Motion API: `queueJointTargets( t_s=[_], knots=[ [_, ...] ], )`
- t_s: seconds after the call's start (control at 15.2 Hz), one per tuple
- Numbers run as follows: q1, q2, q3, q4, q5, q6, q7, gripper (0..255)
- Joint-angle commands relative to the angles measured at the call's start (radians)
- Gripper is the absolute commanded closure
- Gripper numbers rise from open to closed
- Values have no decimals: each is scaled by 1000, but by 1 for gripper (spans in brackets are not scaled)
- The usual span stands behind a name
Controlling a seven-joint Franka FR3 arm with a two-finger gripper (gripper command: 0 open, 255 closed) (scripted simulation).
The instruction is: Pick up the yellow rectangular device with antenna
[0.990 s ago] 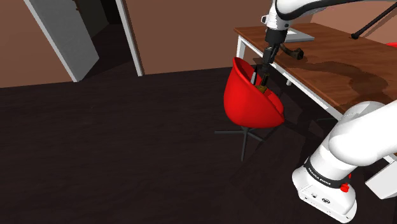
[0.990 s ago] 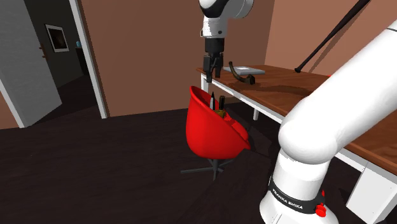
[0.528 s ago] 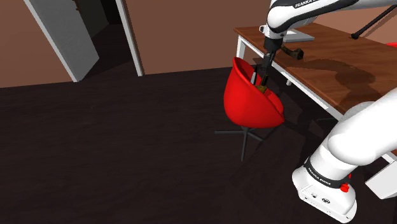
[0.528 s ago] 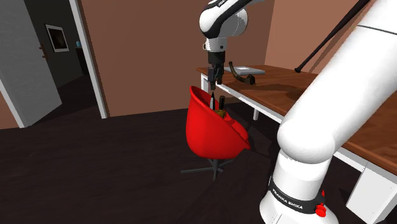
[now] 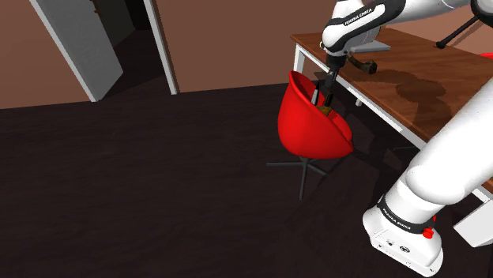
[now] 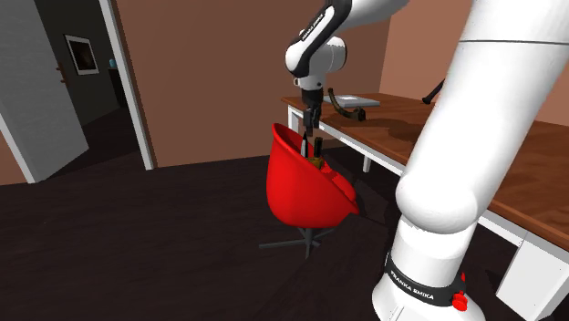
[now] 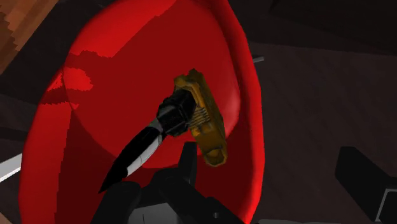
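The yellow rectangular device (image 7: pixel 205 118) lies inside the seat of a red shell chair (image 7: pixel 108 83), its black antenna (image 7: pixel 143 143) pointing up toward my hand. My black gripper (image 7: pixel 153 184) is open, with both fingers to one side of the antenna tip and not touching it. In the shoulder view the gripper (image 5: pixel 328 79) hangs just above the device (image 5: pixel 326 110) in the chair (image 5: pixel 308 130). Seen from the second exterior view, the gripper (image 6: pixel 311 123) points down over the device (image 6: pixel 317 162) and the chair (image 6: pixel 296 187).
A wooden desk (image 5: pixel 411 79) with white legs stands right behind the chair. On it lie a black curved object (image 5: pixel 365 65) and a flat grey item (image 5: pixel 367 43). An open doorway (image 5: pixel 134 31) is far left over a dark floor. My stand (image 5: pixel 403 233) is at lower right.
The gripper has come down from above the chair's back to just over the antenna. The arm's upper links have swung lower. The device and chair have not moved.
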Motion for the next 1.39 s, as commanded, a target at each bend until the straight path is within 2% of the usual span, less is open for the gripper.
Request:
queueJointTargets(
  t_s=[0.0, 0.33, 0.79, 0.92, 0.99, 1.32],
  knots=[
    [-11, 81, -21, 45, 25, 37, -55, 0],
    [-48, 247, -39, 157, 91, 89, -164, 0],
    [-58, 305, -31, 118, 119, 182, -175, 0],
    [-58, 305, -31, 118, 119, 182, -175, 0],
    [-58, 305, -31, 118, 119, 181, -176, 255],
    [-58, 305, -31, 118, 119, 181, -176, 255]
  ],
)
